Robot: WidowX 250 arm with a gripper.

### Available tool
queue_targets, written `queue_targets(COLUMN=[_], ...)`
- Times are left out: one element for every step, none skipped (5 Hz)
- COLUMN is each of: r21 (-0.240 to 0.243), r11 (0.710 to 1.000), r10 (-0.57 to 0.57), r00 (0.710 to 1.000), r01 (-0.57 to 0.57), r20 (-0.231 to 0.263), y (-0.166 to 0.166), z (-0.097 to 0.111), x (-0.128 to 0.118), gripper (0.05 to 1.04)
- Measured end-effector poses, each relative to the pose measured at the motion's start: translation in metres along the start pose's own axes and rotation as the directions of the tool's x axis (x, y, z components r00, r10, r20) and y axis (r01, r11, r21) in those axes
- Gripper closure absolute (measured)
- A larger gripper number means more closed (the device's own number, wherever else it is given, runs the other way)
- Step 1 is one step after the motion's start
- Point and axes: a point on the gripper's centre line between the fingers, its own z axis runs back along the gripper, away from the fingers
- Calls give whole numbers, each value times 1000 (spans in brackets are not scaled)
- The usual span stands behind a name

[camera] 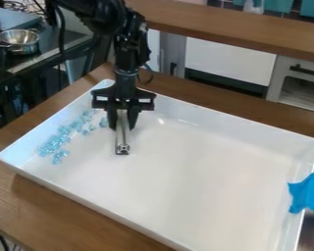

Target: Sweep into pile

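The hand [122, 122] grips 1 metal bar [122, 137] in 1 white tray [205, 176], near loose light-blue bits [54, 143].

The robot arm [97, 14] is black all over. Its top part is thick and round, with shiny spots where the light hits it. Lower down, the arm is made of chunky black blocks [132, 41] with bumpy edges. A thin black cable [150, 77] makes a loop beside the lower part. Near the bottom there is a pale gray-blue band [125, 72] that goes across the black. Under it is a smooth, dark part that gets wider as it goes down. The gripper [122, 126] is black too. It has a wide, flat bar [145, 101] across it, with blocky ends and little notches. Its two fingers [112, 119] are dark, short and thick. Any screws are too small to make out.
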Motion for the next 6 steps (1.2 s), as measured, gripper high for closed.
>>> queue_targets(r21=[-49,-138,-195,-205,-190,-176], r11=[999,990,981,972,973,975], r10=[9,27,5,-112,-122,-120], r00=[1000,998,1000,993,991,990], r01=[-10,-34,-11,116,131,132], r20=[-28,-53,-30,31,59,79], y=[-5,-15,-25,-38,-43,-42], z=[3,13,29,30,30,30], x=[-2,2,11,11,11,15], gripper=[696,696,696,696,696,696])
